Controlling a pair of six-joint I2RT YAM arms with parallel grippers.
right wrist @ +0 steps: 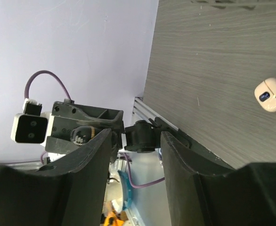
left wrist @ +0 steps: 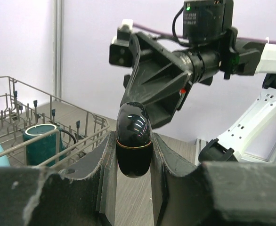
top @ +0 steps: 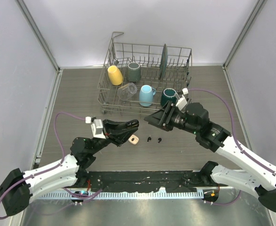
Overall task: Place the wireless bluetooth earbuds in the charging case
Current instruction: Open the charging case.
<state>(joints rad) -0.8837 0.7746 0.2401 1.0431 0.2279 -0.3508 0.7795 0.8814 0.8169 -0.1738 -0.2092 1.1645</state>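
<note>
Gripping the black case, the left hand hovers near two earbuds.

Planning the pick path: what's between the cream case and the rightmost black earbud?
Top view: the other black earbud lies between the cream case and the rightmost black earbud.

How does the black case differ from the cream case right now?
Colour: the black case is glossy dark, the cream case pale. Pose: the black case is clamped in the left gripper, off the table; the cream case lies loose on the table. Both are small and rounded.
</note>
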